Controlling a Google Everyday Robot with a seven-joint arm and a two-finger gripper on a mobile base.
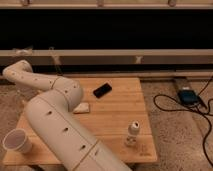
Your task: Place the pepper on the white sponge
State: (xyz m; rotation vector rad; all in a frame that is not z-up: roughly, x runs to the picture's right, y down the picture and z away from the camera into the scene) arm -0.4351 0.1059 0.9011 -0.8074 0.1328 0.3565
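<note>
Gripper hidden, perhaps behind the arm (55, 125) at left, white sponge (83, 107) partly covered

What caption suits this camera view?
Robot arm curls over a wooden table holding a white sponge, black phone, small bottle and cup; its gripper out of sight past the wrist.
</note>
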